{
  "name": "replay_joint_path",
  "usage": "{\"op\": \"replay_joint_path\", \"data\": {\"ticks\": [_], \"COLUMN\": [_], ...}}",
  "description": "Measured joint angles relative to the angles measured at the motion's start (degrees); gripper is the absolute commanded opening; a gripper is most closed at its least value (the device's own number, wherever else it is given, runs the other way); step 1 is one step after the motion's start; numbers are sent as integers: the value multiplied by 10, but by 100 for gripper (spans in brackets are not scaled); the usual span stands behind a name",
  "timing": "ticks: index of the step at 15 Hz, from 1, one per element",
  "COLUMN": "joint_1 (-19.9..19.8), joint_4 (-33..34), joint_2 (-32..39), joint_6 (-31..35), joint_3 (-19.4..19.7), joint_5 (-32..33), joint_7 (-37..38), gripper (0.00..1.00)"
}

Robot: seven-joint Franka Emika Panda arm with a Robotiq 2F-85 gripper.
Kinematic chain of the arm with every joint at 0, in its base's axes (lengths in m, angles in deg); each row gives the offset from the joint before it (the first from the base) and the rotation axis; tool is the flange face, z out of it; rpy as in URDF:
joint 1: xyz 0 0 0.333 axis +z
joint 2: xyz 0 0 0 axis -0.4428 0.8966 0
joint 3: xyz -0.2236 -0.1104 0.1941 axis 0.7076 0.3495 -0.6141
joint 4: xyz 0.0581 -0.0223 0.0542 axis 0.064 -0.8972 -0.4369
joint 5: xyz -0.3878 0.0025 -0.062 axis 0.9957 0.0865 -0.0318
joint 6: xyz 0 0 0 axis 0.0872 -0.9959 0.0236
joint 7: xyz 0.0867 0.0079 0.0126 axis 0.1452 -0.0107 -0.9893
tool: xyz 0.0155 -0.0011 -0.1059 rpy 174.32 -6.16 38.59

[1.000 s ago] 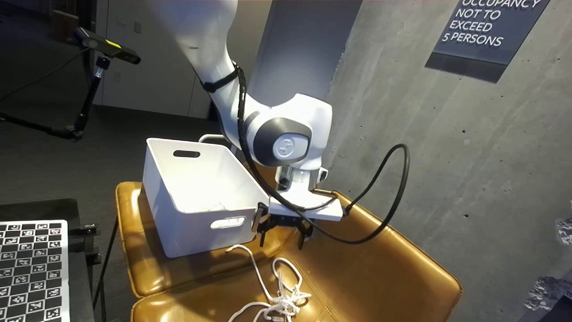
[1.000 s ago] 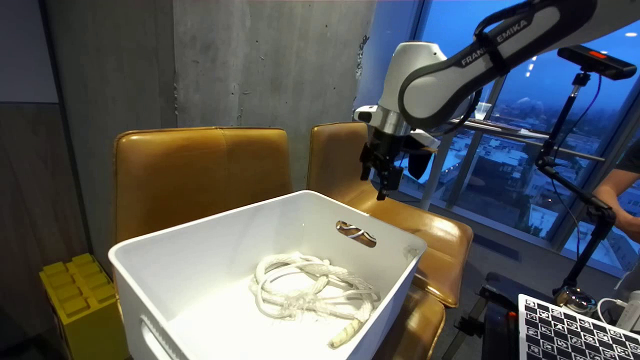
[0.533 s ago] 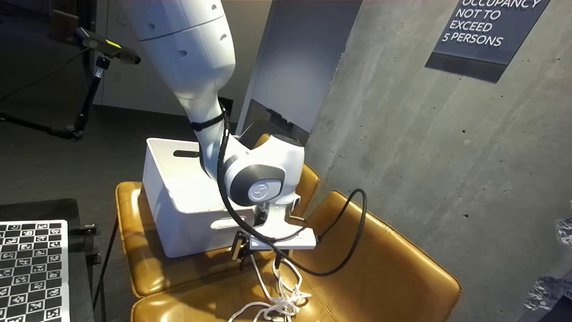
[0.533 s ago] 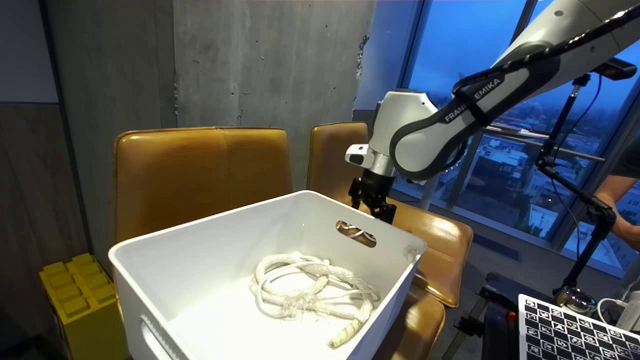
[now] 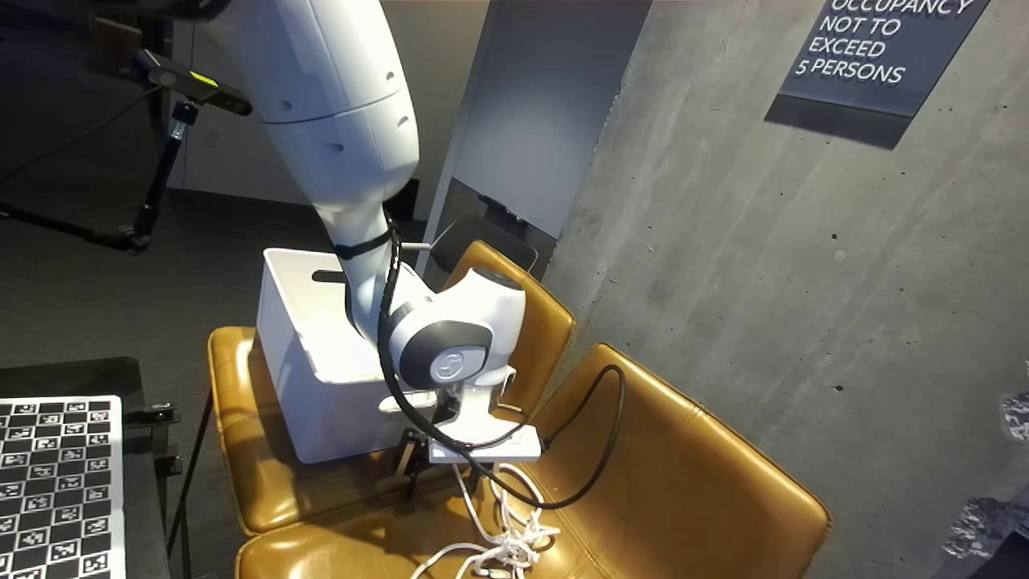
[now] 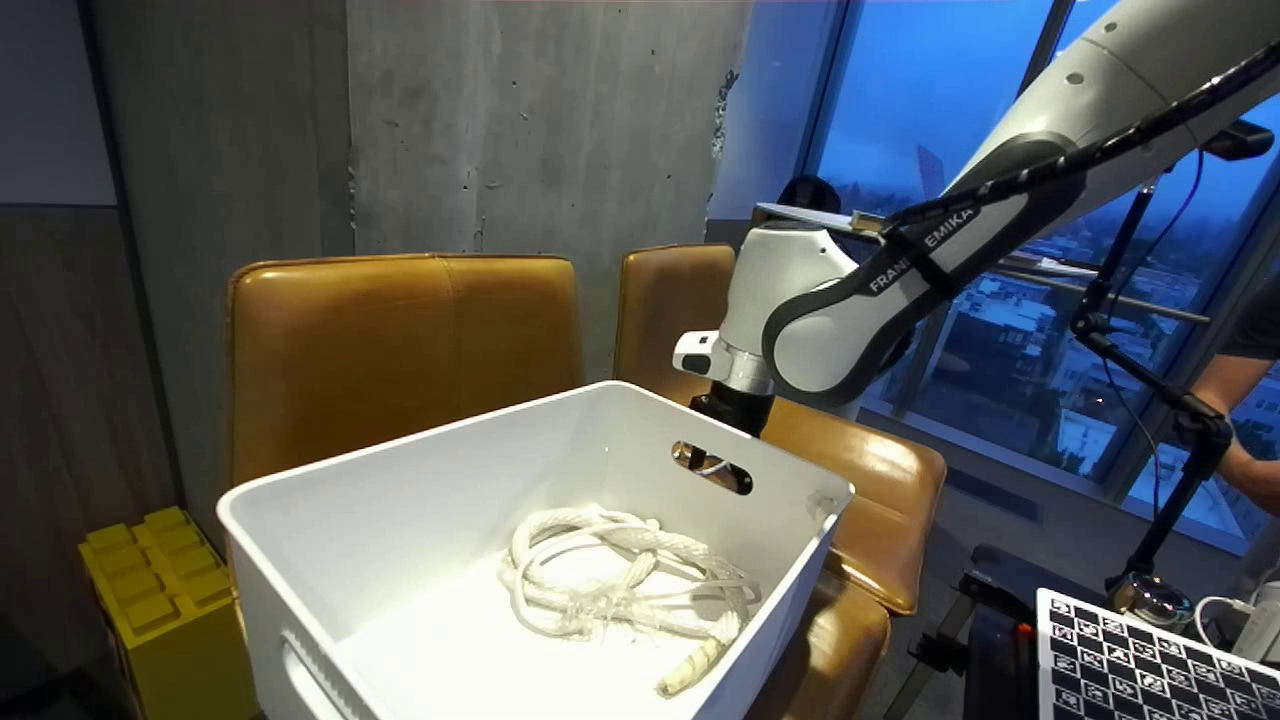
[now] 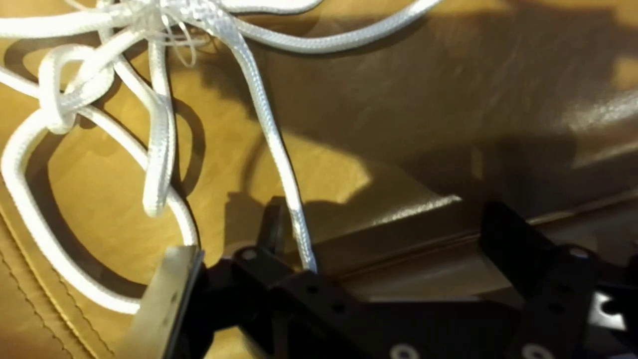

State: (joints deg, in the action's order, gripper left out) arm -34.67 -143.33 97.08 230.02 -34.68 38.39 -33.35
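A pitted grey concrete wall (image 5: 764,265) rises behind two tan leather chairs (image 5: 683,450) with stitched seams, and the glossy white arm (image 5: 354,137) slants over them, carrying a looped black cable (image 5: 615,438). A smooth white plastic bin (image 6: 450,520), box-shaped with rounded corners and slotted handles, stands on the farther seat just beside the gripper (image 7: 384,229), whose lower part it mostly hides in an exterior view. There, a checkered board (image 6: 1160,660) and a stud-topped yellow block (image 6: 170,600) lie to either side. In the wrist view the gripper's black jaws stand wide apart, gripping nothing. Inside the bin rests a thick, pale braided coil (image 6: 690,550). On the nearer seat, near the gripper, sprawls the white cord (image 7: 159,149): round, finely woven, knotted and looped, with thin clear strands at one spot; one length runs between the jaws, touching or not I cannot tell.
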Motion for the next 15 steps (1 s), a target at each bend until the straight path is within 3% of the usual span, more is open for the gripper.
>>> {"op": "replay_joint_path", "data": {"ticks": [3,4,5,15], "joint_1": [1,1,2,2], "joint_4": [8,11,15,60], "joint_2": [7,8,9,28], "joint_6": [-10,-16,-23,-61], "joint_3": [0,0,0,9], "joint_5": [8,8,8,9], "joint_7": [0,0,0,4], "gripper": [100,93,74,1]}}
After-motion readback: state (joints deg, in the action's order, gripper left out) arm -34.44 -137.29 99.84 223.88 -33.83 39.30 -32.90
